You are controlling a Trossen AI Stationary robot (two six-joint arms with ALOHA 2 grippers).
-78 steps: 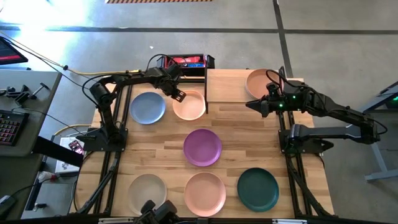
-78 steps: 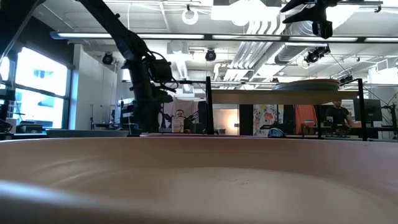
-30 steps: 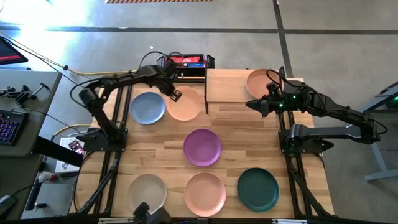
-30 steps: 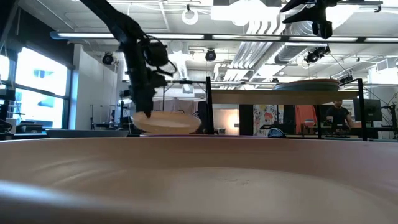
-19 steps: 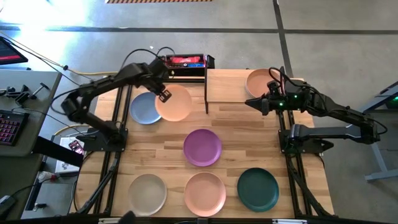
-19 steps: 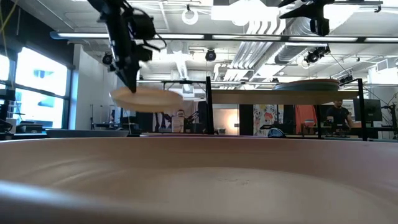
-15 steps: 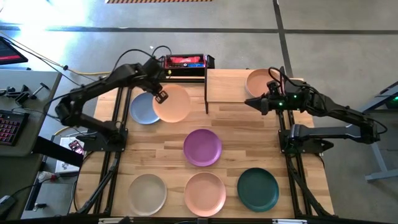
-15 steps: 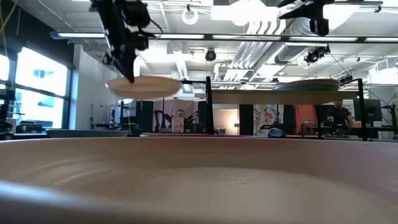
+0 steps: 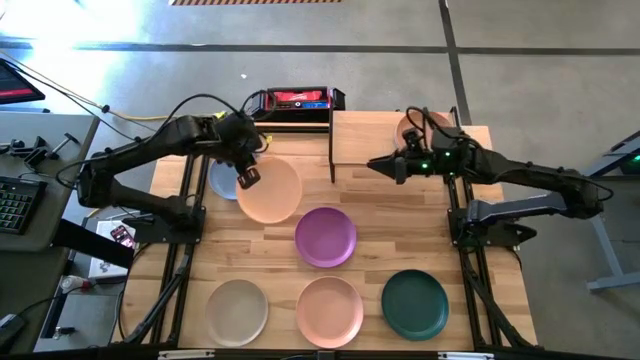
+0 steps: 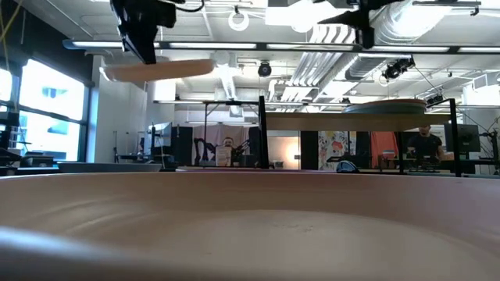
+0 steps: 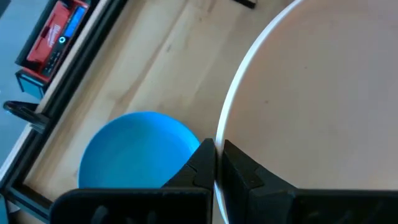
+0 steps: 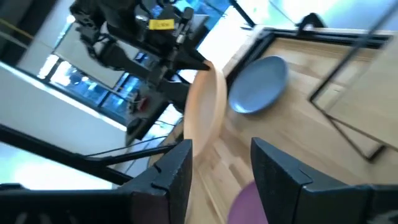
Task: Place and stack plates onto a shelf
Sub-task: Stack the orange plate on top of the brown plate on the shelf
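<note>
Left gripper (image 9: 247, 177) clamped tight on rim of peach plate (image 9: 270, 191), pinching its 9 o'clock edge; plate held aloft, level, above table (image 9: 400, 215), partly over blue plate (image 9: 222, 180). Right gripper (image 9: 380, 165) part open, holding nothing, hovering over shelf (image 9: 365, 138) toward its 6 o'clock edge. Orange plate (image 9: 408, 126) lay on shelf at 3 o'clock end. Purple plate (image 9: 326, 237) sat mid-table.

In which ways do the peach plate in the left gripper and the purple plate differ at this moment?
The peach plate is held in the air by the left gripper, shut on its rim; the purple plate lies on the table, untouched. The peach plate partly hides the blue plate; the purple plate covers nothing. Both are round, rimmed and similar in size.
</note>
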